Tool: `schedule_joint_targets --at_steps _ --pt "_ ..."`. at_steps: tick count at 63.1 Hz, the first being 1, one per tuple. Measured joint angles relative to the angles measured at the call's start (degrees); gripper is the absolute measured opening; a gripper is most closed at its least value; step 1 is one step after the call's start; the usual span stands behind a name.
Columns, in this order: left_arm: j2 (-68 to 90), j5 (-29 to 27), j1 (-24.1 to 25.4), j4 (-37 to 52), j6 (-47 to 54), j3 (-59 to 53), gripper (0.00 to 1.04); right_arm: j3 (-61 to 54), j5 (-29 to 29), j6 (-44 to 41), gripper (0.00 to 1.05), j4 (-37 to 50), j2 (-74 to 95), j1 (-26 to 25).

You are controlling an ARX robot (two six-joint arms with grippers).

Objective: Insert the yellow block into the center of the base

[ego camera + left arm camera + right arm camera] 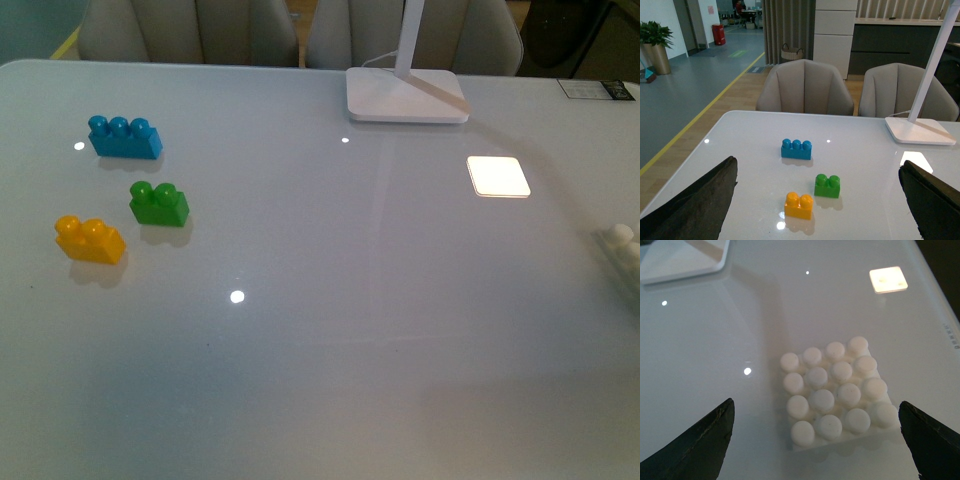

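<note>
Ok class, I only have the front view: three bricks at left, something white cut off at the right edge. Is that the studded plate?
Observer: Yes. The right wrist view shows the whole plate: white, four rows of four studs, nothing on it.
Operator: Is either pincer holding anything?
Observer: No. The right pincer is open and empty, and so is the left pincer.
Operator: Where does the left one point?
Observer: At the bricks. The yellow brick lies nearest its camera, between the open fingers.
</note>
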Motion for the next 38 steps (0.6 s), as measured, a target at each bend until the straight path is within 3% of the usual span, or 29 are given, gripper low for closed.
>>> schedule_joint_targets --at_steps 14,38 --pt "0.0 0.0 0.0 0.0 0.0 0.0 0.97 10.5 -0.1 -3.0 0.96 -6.1 11.8 -1.5" --pt "0.0 0.0 0.0 0.0 0.0 0.0 0.97 20.2 -0.9 -4.7 0.96 -11.6 16.2 -3.7"
